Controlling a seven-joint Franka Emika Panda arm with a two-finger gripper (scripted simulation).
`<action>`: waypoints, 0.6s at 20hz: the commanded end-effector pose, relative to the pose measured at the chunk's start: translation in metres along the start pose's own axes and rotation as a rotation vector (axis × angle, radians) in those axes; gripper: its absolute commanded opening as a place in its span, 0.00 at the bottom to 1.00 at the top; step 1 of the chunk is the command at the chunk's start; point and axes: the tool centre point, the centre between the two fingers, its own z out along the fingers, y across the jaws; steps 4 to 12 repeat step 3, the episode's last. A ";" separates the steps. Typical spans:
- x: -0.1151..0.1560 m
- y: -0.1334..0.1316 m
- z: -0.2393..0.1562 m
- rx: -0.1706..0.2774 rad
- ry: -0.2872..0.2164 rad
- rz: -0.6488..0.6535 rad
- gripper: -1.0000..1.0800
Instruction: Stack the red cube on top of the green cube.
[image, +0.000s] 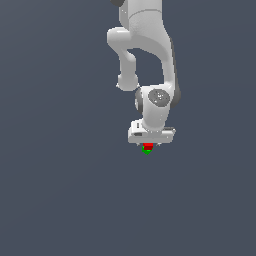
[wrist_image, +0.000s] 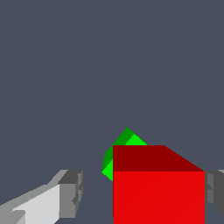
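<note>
The arm is pointing straight down over the counter (image: 60, 190). Its claw (image: 148, 145) is hanging open around the red cube (image: 148, 146), sitting above the green cube (image: 146, 151).

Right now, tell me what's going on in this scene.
A Franka Panda arm is stacking cubes. In the exterior view the gripper hangs low over the grey floor, with the red cube directly under it and the green cube peeking out just beneath the red one. The wrist view shows the red cube between the fingers, with a gap beside the nearer finger, and the green cube behind and under it. Whether the red cube already rests on the green one cannot be told.
</note>
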 end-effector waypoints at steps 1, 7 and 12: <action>0.000 0.000 0.000 0.000 0.000 0.000 0.96; 0.000 0.000 0.000 0.000 0.000 0.000 0.96; 0.000 0.000 0.000 0.000 0.000 0.000 0.96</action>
